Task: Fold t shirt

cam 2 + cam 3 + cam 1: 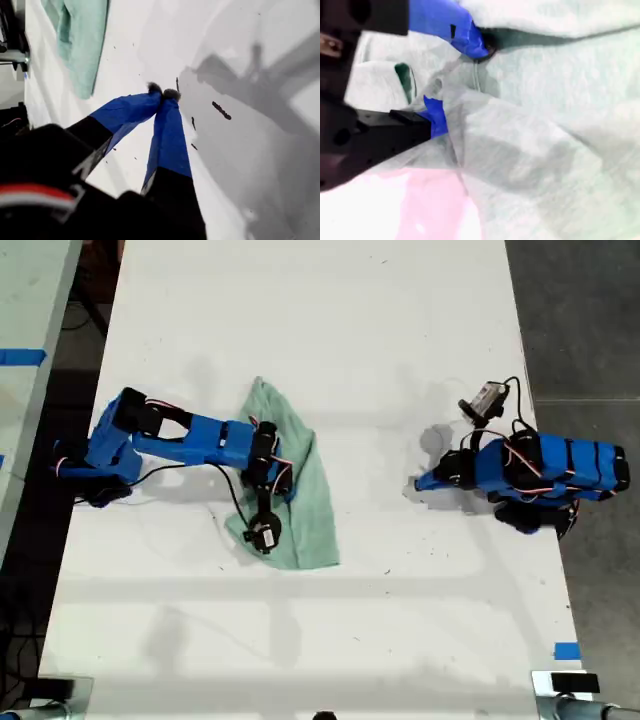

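The t shirt (315, 525) is a pale mint-green garment lying crumpled on the white table (330, 330), left of centre in the exterior view. My second gripper (288, 480) is down on its upper part. In the second wrist view the t shirt (560, 100) fills the picture, and my second gripper (455, 80) stands open with a raised fold of fabric between its blue fingertips (475, 42). My first gripper (418, 483) rests low over bare table at the exterior view's right, well apart from the cloth. In the first wrist view my first gripper (164, 92) is shut on nothing, with the t shirt (80, 40) far off.
Black cables (235, 500) trail from the arm across the table onto the cloth. A second table with blue tape (22, 356) stands at the exterior view's left. Blue tape (566, 650) marks the table's edge at the exterior view's lower right. Dark floor (580, 320) lies beyond.
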